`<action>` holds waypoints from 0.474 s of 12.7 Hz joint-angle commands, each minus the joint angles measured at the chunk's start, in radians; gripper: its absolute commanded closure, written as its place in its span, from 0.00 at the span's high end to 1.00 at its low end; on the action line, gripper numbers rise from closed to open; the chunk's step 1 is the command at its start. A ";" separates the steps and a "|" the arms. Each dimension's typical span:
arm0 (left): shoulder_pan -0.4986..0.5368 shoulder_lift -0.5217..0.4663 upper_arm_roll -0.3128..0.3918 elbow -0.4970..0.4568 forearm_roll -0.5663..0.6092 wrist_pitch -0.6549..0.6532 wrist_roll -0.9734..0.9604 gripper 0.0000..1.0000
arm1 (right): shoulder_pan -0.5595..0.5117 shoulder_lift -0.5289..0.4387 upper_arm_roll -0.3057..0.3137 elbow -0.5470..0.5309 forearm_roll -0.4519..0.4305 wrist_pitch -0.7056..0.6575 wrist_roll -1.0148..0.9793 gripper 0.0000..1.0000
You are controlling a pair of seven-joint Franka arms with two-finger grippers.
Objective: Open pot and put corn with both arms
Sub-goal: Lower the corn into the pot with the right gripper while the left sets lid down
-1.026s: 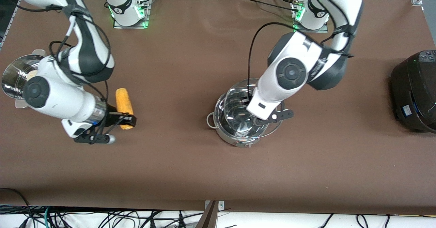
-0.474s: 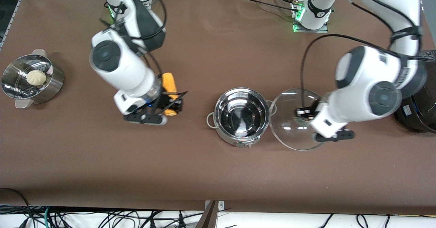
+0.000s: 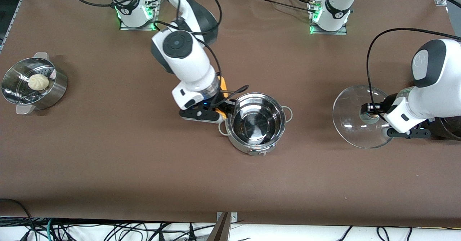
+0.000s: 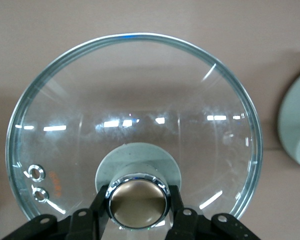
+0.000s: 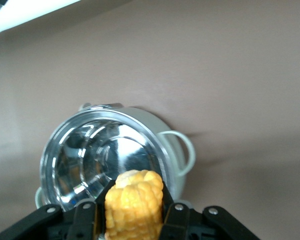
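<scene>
Carrying the corn (image 5: 134, 204) toward the pot (image 3: 256, 123), clamped across its width in the right gripper (image 5: 132, 212), fingers closed on the cob. Hanging in the air over the pot's rim at the handle toward the right arm's end of the table, nose of the cob pointing at the bowl in the right wrist view. Probably light and stiff, but rounded, with a bumpy kernel surface: liable to roll or pivot in a two-finger hold, so best taken about mid-length, across the narrow way, as looks to be the case here. Likely only about half as long as the bowl is wide, so should fit in easily.

Pot open and empty, shiny steel inside, standing near the middle of the table (image 3: 144, 169). Likely slick, apt to skid or ring if knocked by the cob or fingers.

Lid (image 3: 356, 116) off and held by its knob (image 4: 137, 199) in the left gripper (image 4: 137, 207), fingers shut on either side of the knob, well apart from the pot toward the left arm's end. Glass, so fragile and smooth; knob the only sensible hold.

Steamer (image 3: 34, 86) with a bun (image 3: 38, 81) at the right arm's end, black cooker (image 3: 448, 131) just beside the lid.
</scene>
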 commanded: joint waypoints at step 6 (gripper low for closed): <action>0.055 0.030 -0.018 -0.317 0.012 0.398 0.068 0.00 | 0.168 0.226 -0.154 0.200 -0.037 0.175 0.094 0.27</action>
